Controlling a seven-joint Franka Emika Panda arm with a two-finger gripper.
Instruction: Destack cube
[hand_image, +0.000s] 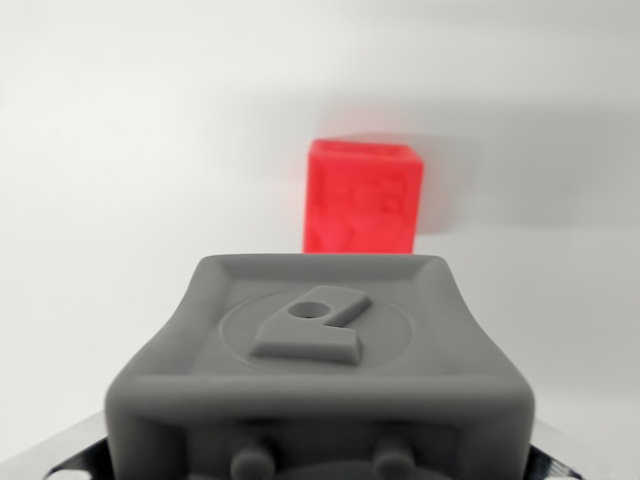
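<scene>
Red cube (362, 197) seen beyond grey block (320, 370), dead ahead, on white desk (120, 180). Pincer hidden; opening cannot be told.

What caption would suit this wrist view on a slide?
A gray cube fills the foreground, with a red cube beyond it on a white surface.

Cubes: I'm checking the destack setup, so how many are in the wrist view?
2. A grey cube fills the foreground; a red cube sits behind it, farther off. Others may be hidden behind the grey one.
</scene>
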